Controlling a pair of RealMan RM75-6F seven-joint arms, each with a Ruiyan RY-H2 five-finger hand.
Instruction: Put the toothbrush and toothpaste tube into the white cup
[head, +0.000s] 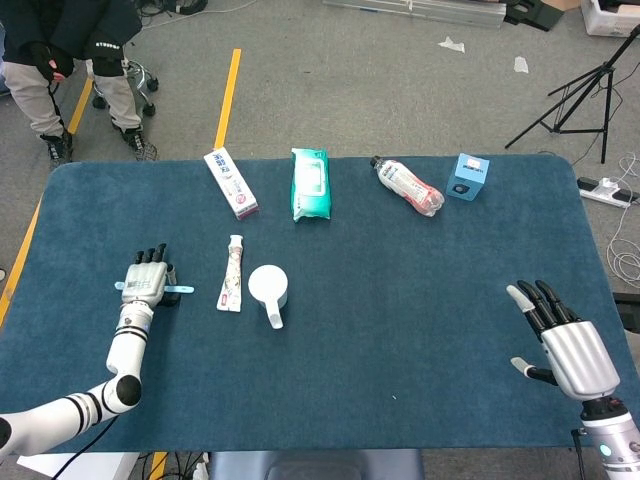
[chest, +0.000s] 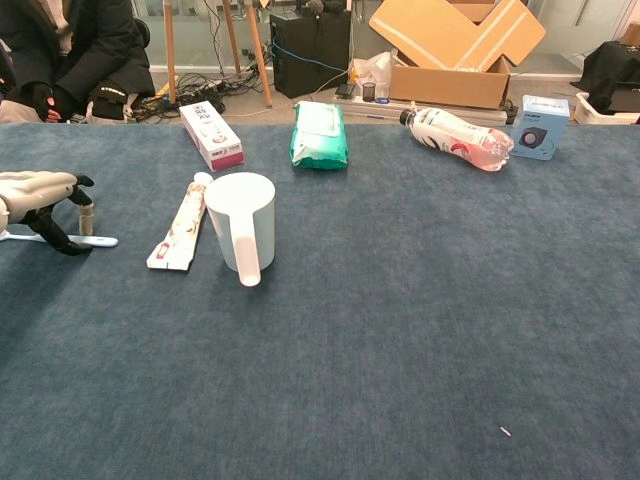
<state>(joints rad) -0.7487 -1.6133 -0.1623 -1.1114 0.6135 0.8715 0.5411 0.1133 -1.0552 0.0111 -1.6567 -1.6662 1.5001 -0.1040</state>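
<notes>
White cup (chest: 243, 220), light-blue toothbrush (head: 180, 290), dark-blue table cloth (head: 420, 300).

On the table (head: 400, 330), the toothbrush (head: 178, 290) lies left of the toothpaste tube (head: 232, 273), the white cup (head: 268, 288) just right of it, the boxed toothpaste (head: 231, 182), wipes pack (head: 309, 183), bottle (head: 407, 185) and small box (head: 467, 177) lined up behind.

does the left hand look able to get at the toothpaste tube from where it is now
Probably yes. The left hand sits over the toothbrush, and the toothpaste tube lies flat just beyond it with bare table between. The white cup stands on the tube's far side, not in the way.
</notes>
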